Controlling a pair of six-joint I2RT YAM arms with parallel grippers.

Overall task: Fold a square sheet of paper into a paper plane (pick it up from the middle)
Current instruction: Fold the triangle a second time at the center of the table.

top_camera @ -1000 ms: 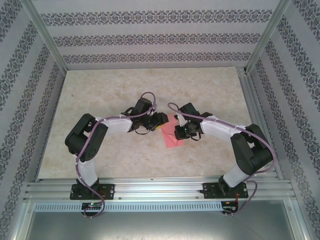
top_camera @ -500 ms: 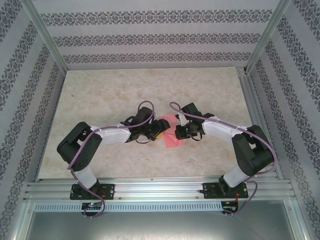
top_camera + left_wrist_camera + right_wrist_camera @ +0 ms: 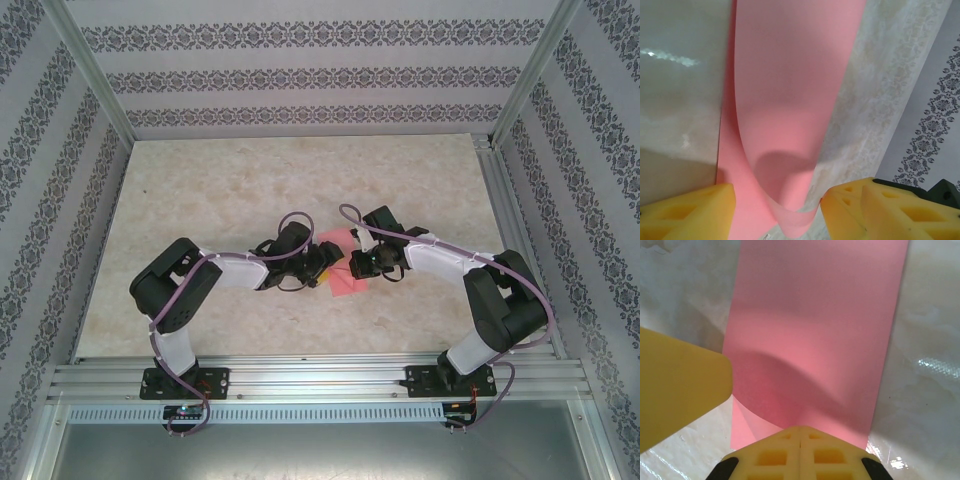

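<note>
The sheet (image 3: 346,283) lies on the worktop (image 3: 220,190), one part curled up over the rest. On the sheet's right, the right gripper (image 3: 800,434) has its fingers pressed together, pinching the lifted curl. On the sheet's left, the left gripper (image 3: 777,200) has its fingers (image 3: 690,210) spread to either side of the curl.

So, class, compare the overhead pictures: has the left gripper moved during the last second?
Yes. The left gripper has shifted toward the near aluminium rail, ending beside the left edge of the square sheet of paper.
</note>
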